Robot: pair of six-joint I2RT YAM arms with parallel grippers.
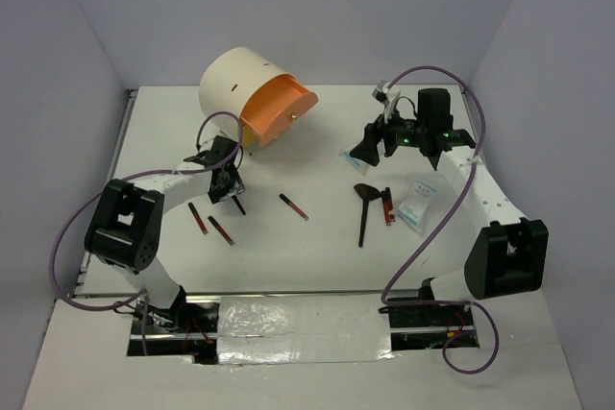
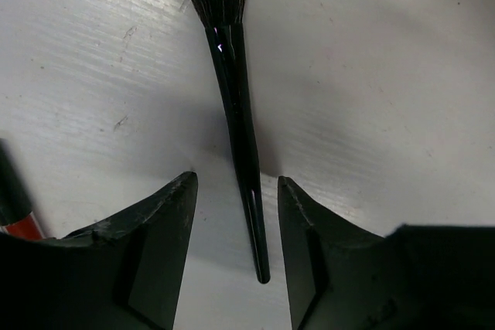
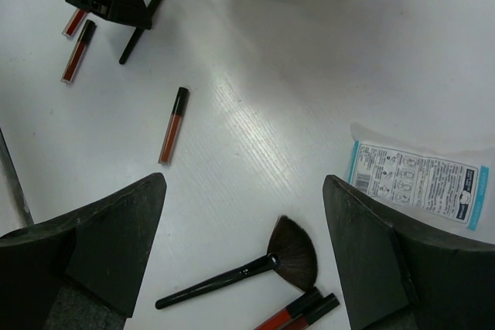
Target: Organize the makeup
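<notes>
Nearest the arm bases on the left side, a red-and-black stick (image 1: 198,217) and a second stick (image 1: 221,229) lie close together on the white table (image 1: 307,256), not touching. A third stick (image 1: 293,205) sits alone nearer the middle. Over on the right, the fan brush (image 1: 363,218) lies with its head pointing away from the bases. A pair of sticks (image 1: 387,206) is just beside it, and a clear packet (image 1: 415,201) with white-blue contents sits right of those.

The left gripper (image 2: 237,182) is down low, its fingers (image 2: 166,237) apart on either side of the thin black brush (image 2: 232,83). There's a gap on both sides of the handle, so nothing's pinched. The right gripper (image 3: 246,182) hangs over the table spread wide with nothing in it. A second packet (image 3: 418,183) lies flat near it.

Furthest back is the cream round chest (image 1: 231,84) with an orange drawer (image 1: 281,110) sticking out.
</notes>
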